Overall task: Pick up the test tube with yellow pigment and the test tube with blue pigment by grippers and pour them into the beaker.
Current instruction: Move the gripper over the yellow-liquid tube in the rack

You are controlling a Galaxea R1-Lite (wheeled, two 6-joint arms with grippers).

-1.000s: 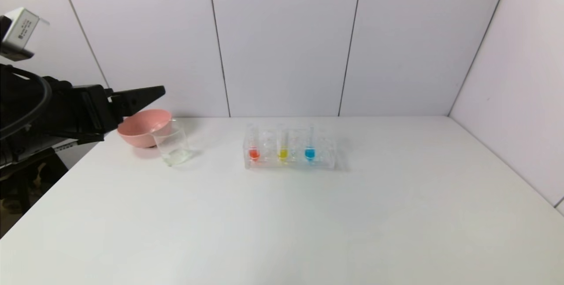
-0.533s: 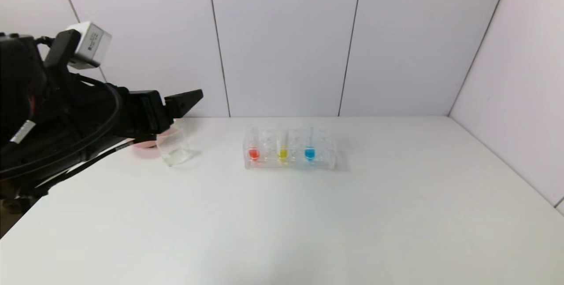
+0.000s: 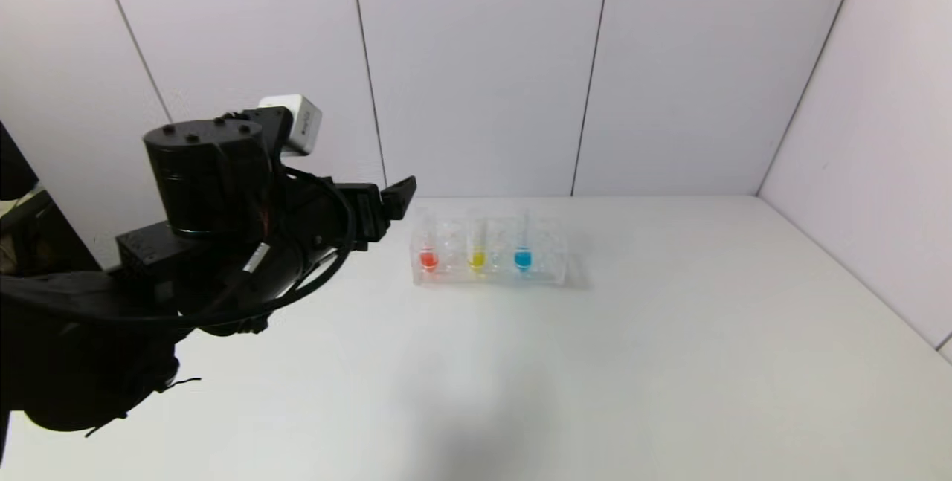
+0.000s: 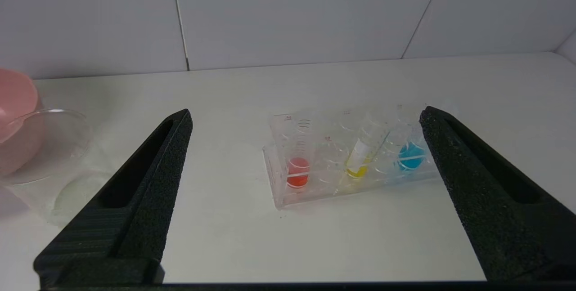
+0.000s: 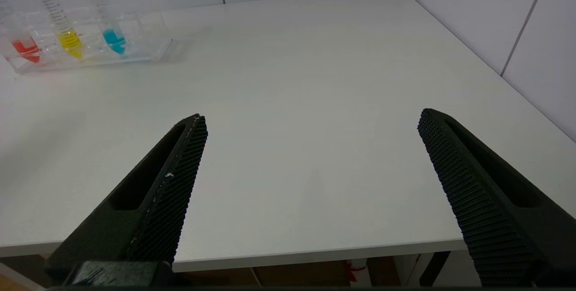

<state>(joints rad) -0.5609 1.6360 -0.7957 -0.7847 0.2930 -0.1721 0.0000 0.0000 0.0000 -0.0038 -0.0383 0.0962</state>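
Note:
The test tube with yellow pigment (image 3: 477, 249) (image 4: 358, 164) (image 5: 68, 37) and the test tube with blue pigment (image 3: 523, 247) (image 4: 410, 156) (image 5: 113, 35) stand in a clear rack (image 3: 552, 264) at the table's middle back. My left gripper (image 3: 399, 197) (image 4: 306, 113) is open and empty. It hovers just left of the rack and faces it. The beaker (image 4: 47, 145) stands to that gripper's left, hidden behind the arm in the head view. My right gripper (image 5: 311, 115) is open and empty over the table's front edge, out of the head view.
A tube with red liquid (image 3: 428, 250) (image 4: 297, 167) fills the rack's left slot. A pink bowl (image 4: 13, 102) sits right behind the beaker. Walls close the table at the back and on the right (image 3: 855, 169). White tabletop (image 3: 595, 377) stretches in front of the rack.
My left arm has swung right and forward from the table's left edge towards the rack. It now covers the bowl and beaker in the head view. The tubes have not moved.

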